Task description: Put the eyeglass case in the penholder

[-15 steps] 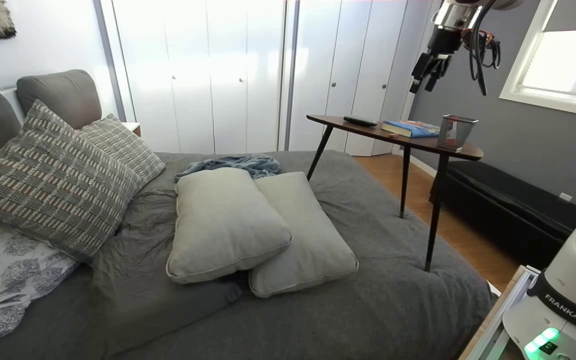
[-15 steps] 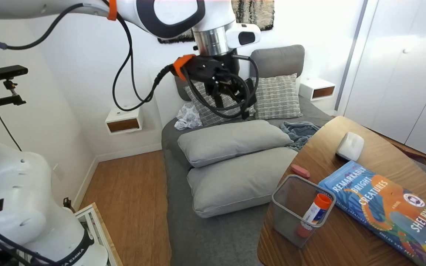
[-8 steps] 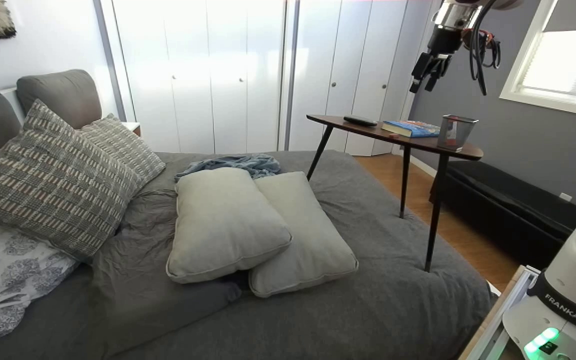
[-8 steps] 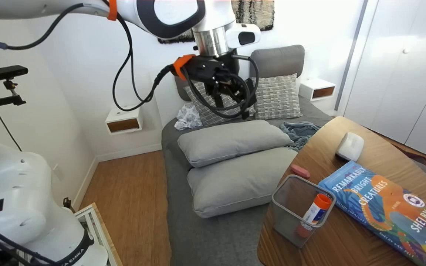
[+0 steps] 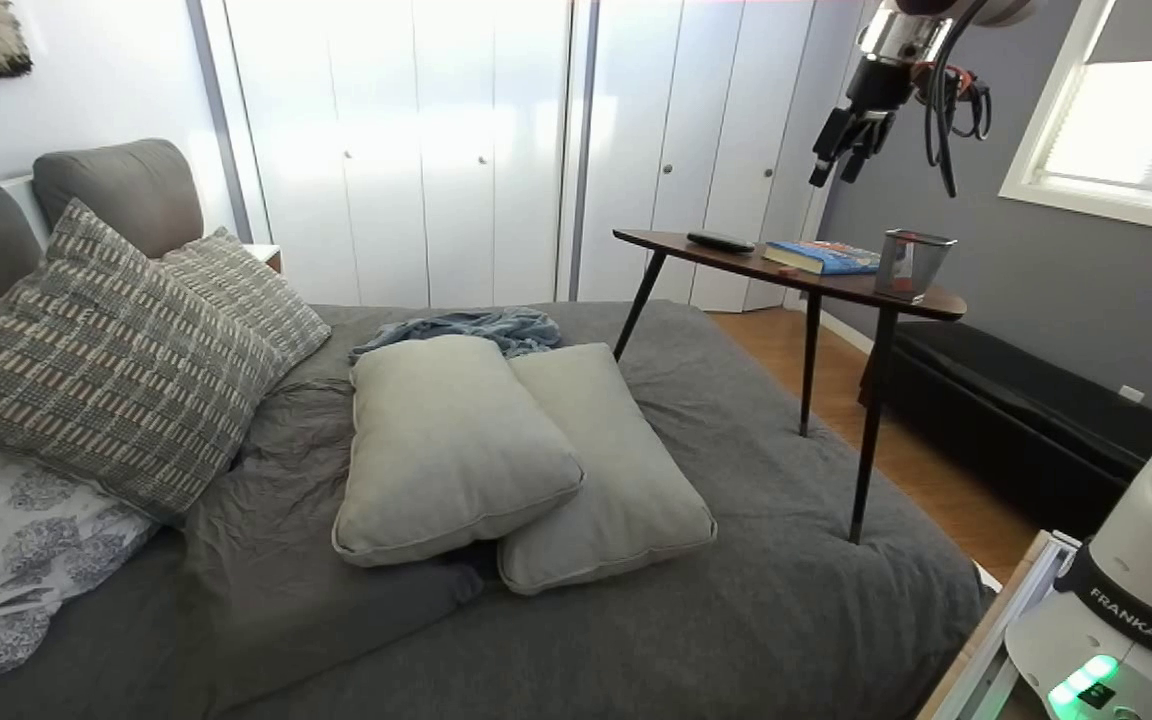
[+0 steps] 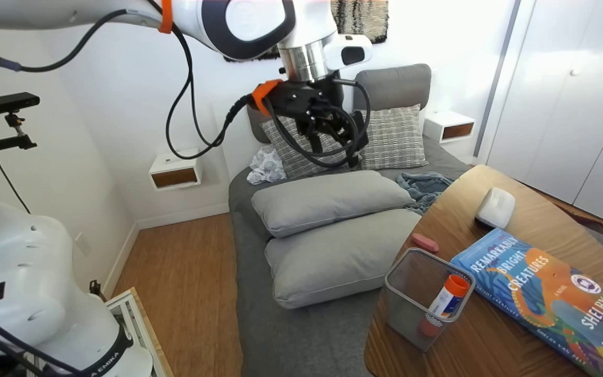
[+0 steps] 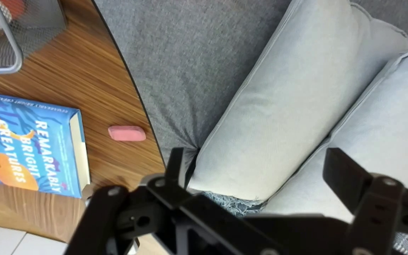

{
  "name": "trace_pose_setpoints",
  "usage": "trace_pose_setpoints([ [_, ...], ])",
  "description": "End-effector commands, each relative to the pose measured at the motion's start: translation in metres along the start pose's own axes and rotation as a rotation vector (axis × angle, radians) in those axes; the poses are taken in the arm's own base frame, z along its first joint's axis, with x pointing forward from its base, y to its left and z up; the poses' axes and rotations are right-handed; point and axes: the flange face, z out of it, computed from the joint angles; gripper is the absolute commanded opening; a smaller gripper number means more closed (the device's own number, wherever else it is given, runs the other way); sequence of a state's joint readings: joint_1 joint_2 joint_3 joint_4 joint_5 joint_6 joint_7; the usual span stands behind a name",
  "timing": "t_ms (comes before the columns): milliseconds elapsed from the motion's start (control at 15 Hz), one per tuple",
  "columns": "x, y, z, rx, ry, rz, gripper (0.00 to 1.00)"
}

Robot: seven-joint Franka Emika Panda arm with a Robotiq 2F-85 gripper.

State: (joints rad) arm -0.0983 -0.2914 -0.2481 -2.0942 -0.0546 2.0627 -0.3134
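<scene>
The eyeglass case point(image 6: 496, 207) is a small rounded case, pale on top, lying at the far end of the wooden side table. It looks dark in an exterior view point(image 5: 721, 242). In the wrist view it is mostly hidden behind the gripper. The penholder point(image 6: 405, 325) is a grey mesh cup standing upright near the table's other end, holding an orange-capped glue stick point(image 6: 445, 297). It also shows in an exterior view point(image 5: 926, 268) and at the wrist view's top left corner point(image 7: 17, 53). My gripper point(image 5: 834, 172) is open and empty, high above table level; its fingers point(image 7: 253, 159) are wide apart over the pillows.
A blue book point(image 6: 547, 293) lies between penholder and case on the table point(image 6: 469, 201). A pink eraser point(image 6: 425, 242) lies near the table's edge. Pale pillows point(image 6: 333, 201) lie on the grey bed point(image 5: 786, 600) beside the table. Cables loop around the wrist.
My gripper has shifted slightly in the last half second, leftward in one exterior view and rightward in the other. It stays open. The objects on the table have not moved.
</scene>
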Motion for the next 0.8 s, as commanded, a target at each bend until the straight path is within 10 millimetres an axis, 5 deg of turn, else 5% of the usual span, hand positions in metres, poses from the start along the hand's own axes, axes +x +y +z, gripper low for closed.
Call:
trace_pose_setpoints([
  [0,0.040,0.001,0.010,-0.017,0.059,0.002,1.00],
  [400,0.119,0.010,0.024,-0.090,0.175,-0.083,1.00],
  [733,0.171,0.041,0.039,-0.135,0.184,-0.181,1.00],
])
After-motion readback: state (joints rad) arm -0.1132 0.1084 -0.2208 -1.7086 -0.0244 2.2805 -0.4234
